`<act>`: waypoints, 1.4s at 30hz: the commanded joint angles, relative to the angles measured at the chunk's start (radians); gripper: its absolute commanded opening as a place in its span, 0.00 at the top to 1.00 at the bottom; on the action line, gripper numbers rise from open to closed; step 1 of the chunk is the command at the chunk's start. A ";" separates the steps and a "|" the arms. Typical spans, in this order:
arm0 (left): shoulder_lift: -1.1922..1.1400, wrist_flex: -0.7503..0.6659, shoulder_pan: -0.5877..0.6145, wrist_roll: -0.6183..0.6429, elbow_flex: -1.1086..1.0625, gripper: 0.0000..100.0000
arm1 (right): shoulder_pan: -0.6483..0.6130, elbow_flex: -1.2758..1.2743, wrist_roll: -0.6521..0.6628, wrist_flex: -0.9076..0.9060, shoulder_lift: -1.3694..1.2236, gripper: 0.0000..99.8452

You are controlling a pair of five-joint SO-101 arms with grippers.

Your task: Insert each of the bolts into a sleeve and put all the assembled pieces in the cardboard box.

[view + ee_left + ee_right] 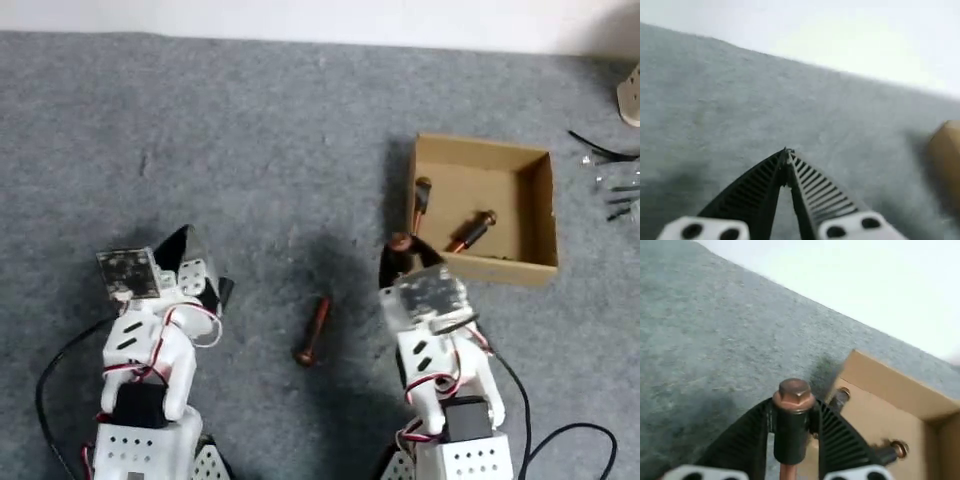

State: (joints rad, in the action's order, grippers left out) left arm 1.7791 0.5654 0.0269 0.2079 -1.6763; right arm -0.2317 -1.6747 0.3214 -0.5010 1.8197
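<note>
We saw the sleeved bolt (791,432) clamped lengthwise between the jaws of the right gripper (792,408), its long axis running along the fingers and its copper head pointing out past the tips. It hung by the near left corner of the cardboard box (484,155). Two pieces (421,203) (472,232) lay inside the box. A loose bolt (313,328) lay on the grey table (250,150) between the arms. The left gripper (787,156) was closed on nothing.

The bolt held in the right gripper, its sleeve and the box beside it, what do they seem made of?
The bolt in the right gripper looks like metal with a copper-coloured finish; its hex head has a dull sheen. The sleeve is matte black, maybe plastic or rubber; I cannot tell which. The cardboard box is plain brown, matte, with thin folded walls.
</note>
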 commanded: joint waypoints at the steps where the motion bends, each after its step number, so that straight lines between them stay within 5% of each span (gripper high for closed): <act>1: 0.005 0.084 -0.016 -0.193 0.036 0.99 | 0.104 -0.131 -0.144 0.140 0.016 1.00; 9: 0.005 0.084 -0.035 -0.195 0.035 0.99 | 0.127 -0.042 -0.163 0.225 -0.134 1.00; 16: 0.005 0.071 -0.033 -0.198 0.015 0.99 | 0.130 0.291 -0.170 0.375 -0.685 1.00; 23: 0.005 0.044 -0.038 -0.199 0.001 0.99 | 0.223 0.644 -0.517 0.504 -1.233 1.00; 32: 0.005 0.026 -0.039 -0.198 -0.005 0.99 | 0.323 0.855 -0.663 0.509 -1.653 0.99; 39: 0.005 0.026 -0.056 -0.198 -0.005 0.99 | 0.320 0.906 -0.572 0.503 -1.727 0.68; 42: 0.005 0.026 -0.058 -0.199 -0.005 0.99 | 0.320 0.897 -0.568 0.499 -1.675 0.67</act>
State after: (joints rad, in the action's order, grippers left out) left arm 1.7791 0.6160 -0.0130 0.0146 -1.6747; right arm 0.0813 -0.8094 -0.2647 -0.0253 0.0813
